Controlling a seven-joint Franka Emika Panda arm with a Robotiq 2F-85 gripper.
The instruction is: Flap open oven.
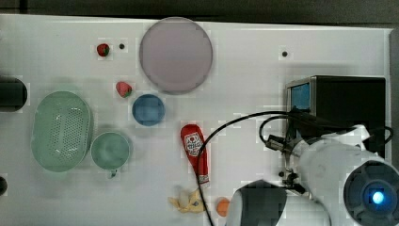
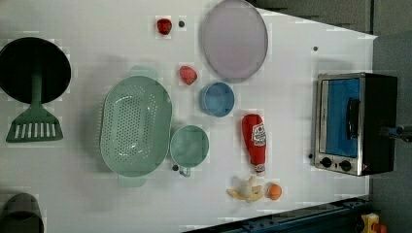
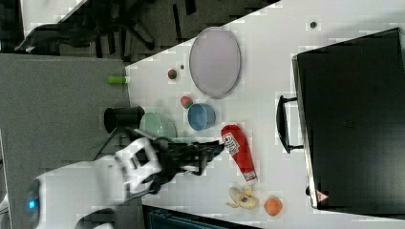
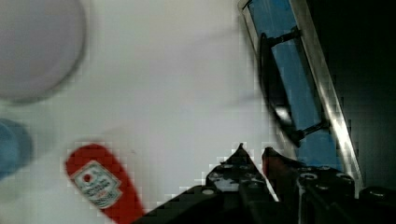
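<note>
At the left view's right edge of the white tabletop [image 2: 291, 145] stands the oven [image 2: 354, 124], a boxy toaster oven with a black top, silver front frame, blue-tinted glass door and two black knobs. Its door is shut flush in the frame, the black bar handle [image 2: 353, 118] standing off the glass. In the right view the handle projects from the oven's front toward the table's middle.

The white arm's black gripper [image 4: 252, 154] hangs above the table in front of the oven door. In the wrist view its two fingertips point toward the handle's lower end, near it but apart from it. The fingertips stand close together with a narrow gap between them and nothing in that gap. In the right view the gripper [image 3: 217, 149] reaches over the table just beside the red ketchup bottle [image 3: 239, 152], well short of the handle.

The red ketchup bottle lies flat between the oven and the bowls. Near its cap end lie a yellow peeled banana toy [image 2: 247, 189] and a small orange ball [image 2: 274, 191], just beside each other. A round blue bowl [image 2: 216, 99], a green mug [image 2: 189, 146] and a pale green perforated oval colander [image 2: 136, 125] sit toward the left view's left. A large grey round plate [image 2: 235, 40] lies beyond the blue bowl, with two red strawberry toys [image 2: 188, 74] near it. A green slotted spatula [image 2: 34, 124] rests with its handle over a black round pan [image 2: 34, 70].
</note>
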